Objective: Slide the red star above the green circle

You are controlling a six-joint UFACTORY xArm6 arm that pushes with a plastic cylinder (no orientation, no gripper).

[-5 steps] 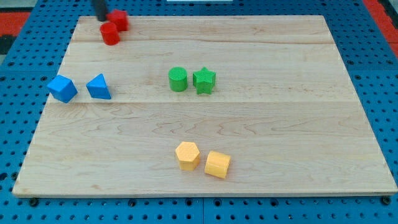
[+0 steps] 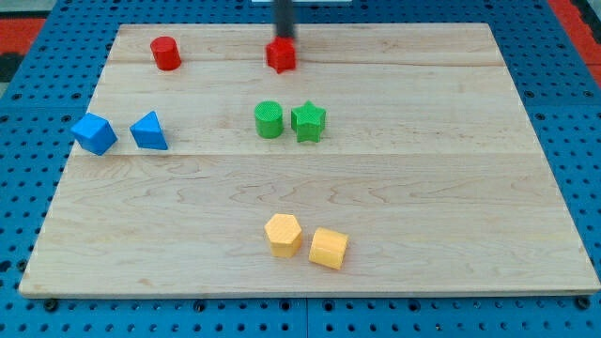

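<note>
The red star (image 2: 280, 55) lies near the view's top, just above and slightly right of the green circle (image 2: 269, 119). My tip (image 2: 282, 38) touches the star's upper edge; the dark rod rises out of the view's top. A gap of bare wood separates the star from the green circle. The green star (image 2: 308, 120) sits right beside the green circle, on its right.
A red cylinder (image 2: 165, 53) stands at the top left. A blue block (image 2: 94, 133) and a blue triangle (image 2: 148, 131) sit at the left. Two yellow blocks (image 2: 283, 234) (image 2: 329, 248) lie near the bottom. The wooden board (image 2: 451, 188) rests on a blue pegboard.
My tip has moved right along the top edge, carrying the red star from beside the red cylinder to above the green circle. The red cylinder stays at the top left.
</note>
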